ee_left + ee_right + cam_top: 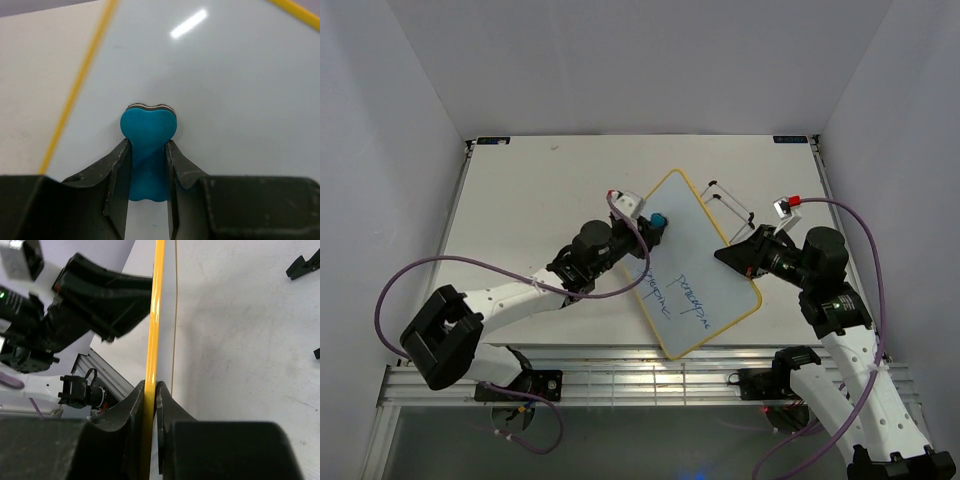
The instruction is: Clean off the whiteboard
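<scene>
Whiteboard (705, 250): held tilted above mid-table (520, 200), long axis 11 to 5 o'clock. Left gripper (148, 145) clenched eraser (148, 127) on its far end. Writing (685, 295) lay 5 o'clock from eraser. Right gripper (150, 387) pinched the 3 o'clock edge.

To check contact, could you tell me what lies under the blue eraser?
The whiteboard, clean white around the eraser; the patch beneath it is covered, so ink there cannot be seen.

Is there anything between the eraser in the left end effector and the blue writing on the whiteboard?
Nothing visible. The left end effector holds the eraser at the far part of the whiteboard; only bare white face lies between it and the blue writing. The right end effector clamps the board's right edge, off that path.
</scene>
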`<state>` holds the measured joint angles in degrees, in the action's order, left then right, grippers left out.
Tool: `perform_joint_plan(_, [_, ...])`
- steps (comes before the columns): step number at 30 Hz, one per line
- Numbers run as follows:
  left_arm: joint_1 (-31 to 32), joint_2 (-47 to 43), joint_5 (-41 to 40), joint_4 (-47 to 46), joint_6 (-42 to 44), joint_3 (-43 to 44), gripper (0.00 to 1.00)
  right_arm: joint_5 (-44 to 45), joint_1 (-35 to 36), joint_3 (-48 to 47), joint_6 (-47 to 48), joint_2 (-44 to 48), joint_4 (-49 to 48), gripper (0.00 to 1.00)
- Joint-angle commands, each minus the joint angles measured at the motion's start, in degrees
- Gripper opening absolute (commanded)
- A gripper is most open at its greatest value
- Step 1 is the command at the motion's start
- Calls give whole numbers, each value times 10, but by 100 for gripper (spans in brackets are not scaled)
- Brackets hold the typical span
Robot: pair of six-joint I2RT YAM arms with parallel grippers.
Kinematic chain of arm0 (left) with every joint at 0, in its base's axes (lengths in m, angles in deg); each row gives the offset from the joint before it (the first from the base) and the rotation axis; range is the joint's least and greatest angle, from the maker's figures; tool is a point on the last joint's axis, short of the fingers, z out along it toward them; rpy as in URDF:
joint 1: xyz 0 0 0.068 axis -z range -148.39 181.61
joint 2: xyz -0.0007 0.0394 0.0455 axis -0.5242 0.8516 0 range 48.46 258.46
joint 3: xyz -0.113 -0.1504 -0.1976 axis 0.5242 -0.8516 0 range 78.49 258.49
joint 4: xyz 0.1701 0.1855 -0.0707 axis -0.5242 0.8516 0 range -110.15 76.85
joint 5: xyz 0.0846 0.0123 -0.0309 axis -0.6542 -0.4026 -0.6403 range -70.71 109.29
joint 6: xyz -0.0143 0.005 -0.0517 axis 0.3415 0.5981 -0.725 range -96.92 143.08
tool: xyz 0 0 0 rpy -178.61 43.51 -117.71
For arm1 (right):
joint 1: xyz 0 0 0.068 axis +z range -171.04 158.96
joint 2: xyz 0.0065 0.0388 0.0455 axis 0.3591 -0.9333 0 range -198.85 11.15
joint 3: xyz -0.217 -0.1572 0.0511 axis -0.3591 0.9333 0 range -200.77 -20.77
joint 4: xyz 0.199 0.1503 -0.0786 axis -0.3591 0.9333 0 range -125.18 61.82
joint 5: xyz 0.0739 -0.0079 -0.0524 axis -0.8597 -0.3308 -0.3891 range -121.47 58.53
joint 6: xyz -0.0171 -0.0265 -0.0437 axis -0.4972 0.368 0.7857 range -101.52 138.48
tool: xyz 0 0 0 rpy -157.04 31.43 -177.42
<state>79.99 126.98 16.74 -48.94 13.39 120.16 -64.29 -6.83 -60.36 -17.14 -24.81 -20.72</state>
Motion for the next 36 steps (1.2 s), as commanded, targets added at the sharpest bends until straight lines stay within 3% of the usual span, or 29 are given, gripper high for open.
perform_joint_plan(1, [-79, 0, -81, 74, -107, 4, 0, -117, 18, -64, -39, 34, -131, 8])
perform_joint_plan(7, [-78, 29, -19, 74, -105, 3, 0, -111, 18, -69, -44, 31, -138, 8])
perform_joint_plan(18, [143, -10, -115, -43, -124, -97, 0, -81, 19, -45, -91, 26, -217, 8])
perform_joint_plan(23, [225, -6, -137, -50, -87, -64, 0, -89, 18, -29, -99, 20, -226, 8])
perform_joint_plan(27, [238, 1, -131, -47, -74, -40, 0, -89, 19, -16, -103, 24, -233, 8])
perform_joint_plan(31, [231, 3, -204, -9, -60, -29, 0, -91, 19, -21, -101, 25, -229, 8])
perform_joint_plan(36, [140, -13, -208, 43, -93, -36, 0, -92, 18, -30, -102, 24, -212, 8])
